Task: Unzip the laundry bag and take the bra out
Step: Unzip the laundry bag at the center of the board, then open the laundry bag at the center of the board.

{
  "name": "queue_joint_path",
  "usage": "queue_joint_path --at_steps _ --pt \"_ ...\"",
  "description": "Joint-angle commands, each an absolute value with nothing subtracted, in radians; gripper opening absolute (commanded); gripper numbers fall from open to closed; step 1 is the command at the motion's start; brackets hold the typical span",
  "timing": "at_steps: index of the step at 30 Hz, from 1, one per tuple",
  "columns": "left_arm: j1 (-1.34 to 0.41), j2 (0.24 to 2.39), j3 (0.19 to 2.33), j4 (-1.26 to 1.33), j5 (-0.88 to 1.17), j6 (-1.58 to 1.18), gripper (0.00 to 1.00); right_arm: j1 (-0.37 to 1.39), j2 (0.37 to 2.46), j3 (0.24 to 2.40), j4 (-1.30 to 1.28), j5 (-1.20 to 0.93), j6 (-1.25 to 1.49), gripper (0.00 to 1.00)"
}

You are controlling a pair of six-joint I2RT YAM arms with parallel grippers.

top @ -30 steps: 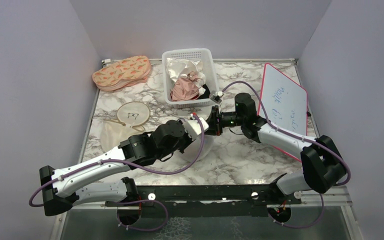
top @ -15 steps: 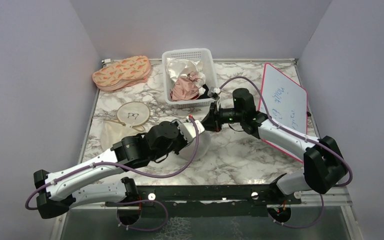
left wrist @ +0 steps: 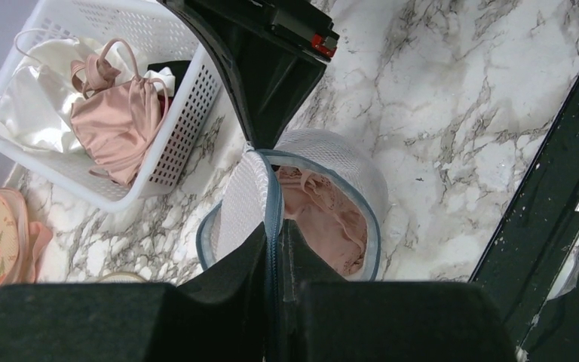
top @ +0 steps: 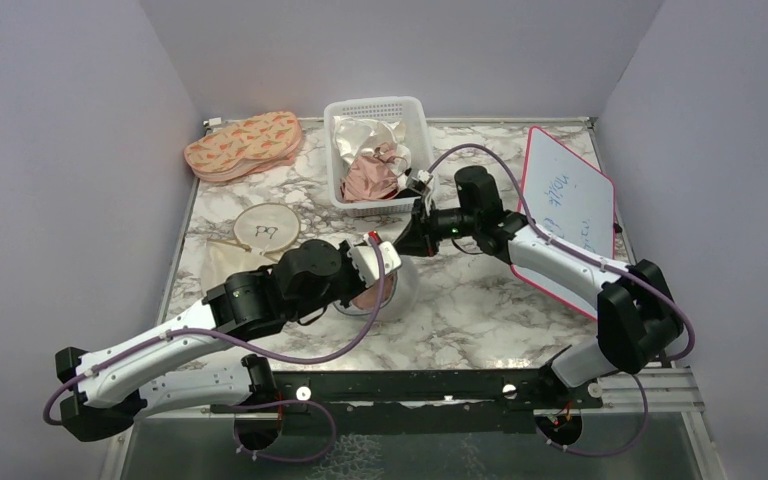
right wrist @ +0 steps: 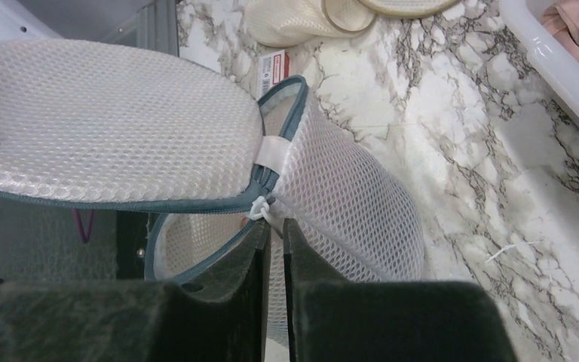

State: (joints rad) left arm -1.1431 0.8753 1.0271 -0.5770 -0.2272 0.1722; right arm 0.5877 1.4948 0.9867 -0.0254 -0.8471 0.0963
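The laundry bag (top: pixel 401 281) sits mid-table, white mesh with a blue-grey zip rim, its round lid (right wrist: pixel 105 124) lifted open. The dusty-pink bra (left wrist: pixel 328 220) lies inside the bag (left wrist: pixel 347 162) and also shows in the top view (top: pixel 368 298). My left gripper (left wrist: pixel 275 235) is shut on the lid's zip rim, over the bag in the top view (top: pixel 375 262). My right gripper (right wrist: pixel 273 223) is shut on the white zip pull (right wrist: pixel 260 208) at the bag's far side, seen from above (top: pixel 410 236). The bra's black straps are hidden.
A white slotted basket (top: pixel 415 125) with peach-pink cloth (top: pixel 368 178) and cream satin (top: pixel 358 135) stands just behind the bag. A red-framed whiteboard (top: pixel 568 215) lies at the right. A cream pouch (top: pixel 225 268), a round embroidered piece (top: pixel 267 228) and carrot-print pouches (top: pixel 243 145) are at the left.
The left arm has risen slightly with the zip rim, and the right gripper has moved toward the basket. The lid has lifted and the pink bra now shows.
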Motion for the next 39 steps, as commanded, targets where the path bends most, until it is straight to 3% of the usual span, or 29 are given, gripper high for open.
queue_joint_path --at_steps 1,10,13,21,25,39 --pt "-1.147 0.877 1.091 -0.57 -0.212 0.147 0.0 0.577 1.531 1.027 -0.054 -0.808 0.106 0.12" --pt "-1.146 1.015 1.202 -0.676 -0.485 -0.177 0.0 0.577 1.406 1.041 -0.277 -0.526 0.232 0.6" --pt "-1.145 1.07 1.25 -0.724 -0.522 -0.288 0.0 0.578 1.371 1.028 -0.354 -0.495 0.258 0.7" --pt "-1.097 1.189 1.373 -0.825 -0.576 -0.467 0.0 0.614 1.254 0.899 -0.342 -0.517 0.402 0.81" --pt "-0.999 1.217 1.408 -0.859 -0.504 -0.524 0.0 0.688 1.261 0.885 -0.329 -0.448 0.499 0.85" --pt "-0.872 1.214 1.388 -0.862 -0.373 -0.572 0.0 0.888 1.42 0.951 -0.214 -0.274 0.665 0.85"
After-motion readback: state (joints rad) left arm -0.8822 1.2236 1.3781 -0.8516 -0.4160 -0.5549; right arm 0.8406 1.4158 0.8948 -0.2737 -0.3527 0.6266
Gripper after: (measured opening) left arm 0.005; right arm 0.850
